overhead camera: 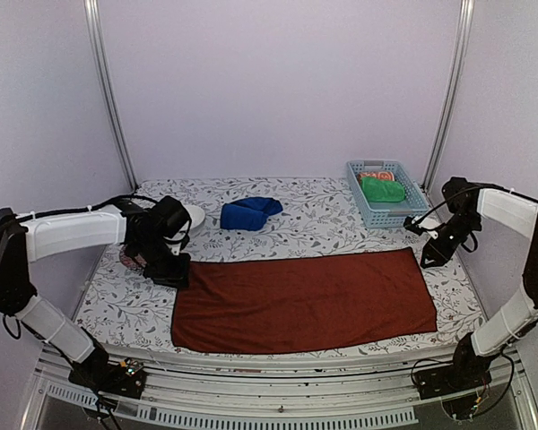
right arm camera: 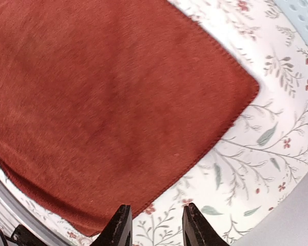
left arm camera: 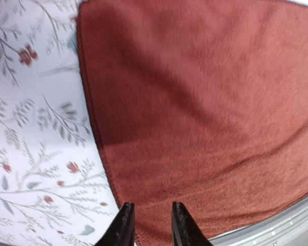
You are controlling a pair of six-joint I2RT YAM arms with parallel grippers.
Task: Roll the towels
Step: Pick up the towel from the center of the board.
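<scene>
The table fills the booth, covered in a white cloth printed with leafy sprigs and small red flowers. Spread flat across its near half lies the dark brick-red towel, a long rectangle running left to right, its near edge close to the table's front edge.

The 2 arms reach in from either side, 1 at each short end of that towel. The left arm stretches across to the towel's far left corner; the right arm bends down toward the far right corner.

At the back right stands a pale blue plastic basket, just behind the red towel's far right corner. The royal blue towel sits bunched in a loose heap at the back centre of the table, clear of the red one. Inside the basket a bright green cloth lies in front of an orange patterned cloth.

The left gripper hangs over the red towel's left side near its edge, jaws a narrow gap apart with nothing between them. The right gripper hangs over the floral cover just beside the towel's right end, jaws parted a little wider, also empty.
</scene>
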